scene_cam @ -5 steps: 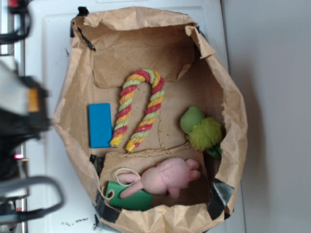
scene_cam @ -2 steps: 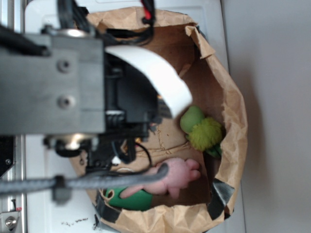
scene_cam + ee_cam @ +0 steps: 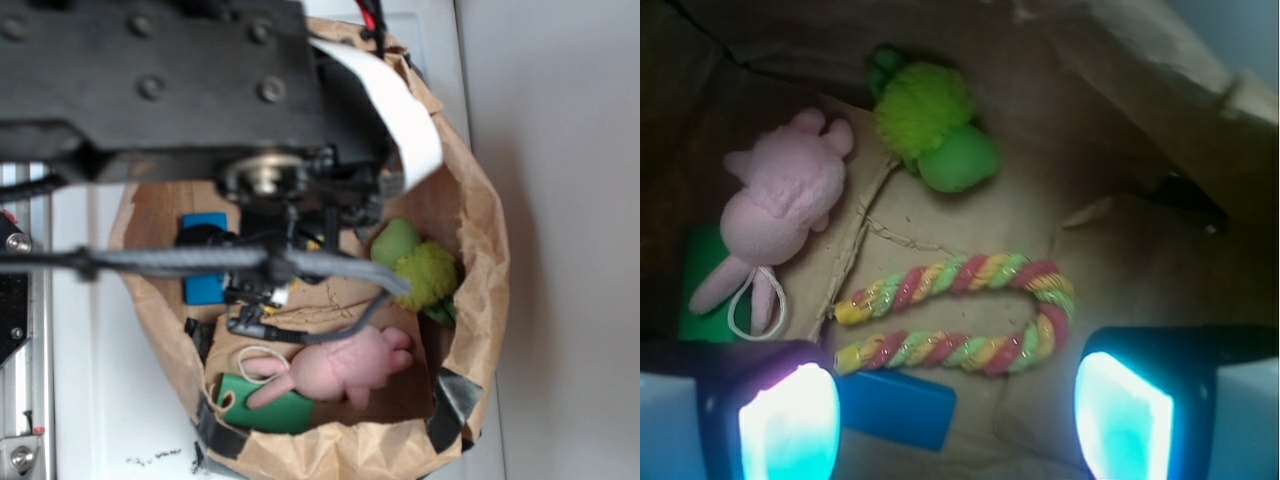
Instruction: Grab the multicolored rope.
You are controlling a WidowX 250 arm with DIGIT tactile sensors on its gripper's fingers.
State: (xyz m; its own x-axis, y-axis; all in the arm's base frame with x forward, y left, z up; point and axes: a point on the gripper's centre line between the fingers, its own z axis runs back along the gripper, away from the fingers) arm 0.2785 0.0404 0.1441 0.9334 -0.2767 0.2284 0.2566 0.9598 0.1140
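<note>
In the wrist view the multicolored rope (image 3: 950,350) lies flat on the paper bag's floor. It is a U of red, yellow and light-green twisted strands, with its bend to the right and both ends pointing left. My gripper (image 3: 957,420) hangs above it, open. Its two glowing fingers stand wide apart on either side of the rope's lower strand, and they hold nothing. In the exterior view my arm (image 3: 200,90) covers the rope completely.
A blue block (image 3: 890,410) lies just below the rope's lower strand, beside my left finger. A pink plush bunny (image 3: 780,200) with a white string loop lies on a green block (image 3: 265,410). A green fuzzy toy (image 3: 930,120) sits near the brown bag's wall (image 3: 480,230).
My arm has swung in from the left, over the bag. It now hides the rope in the exterior view and has shifted toward the top of the picture since 0.4 s ago.
</note>
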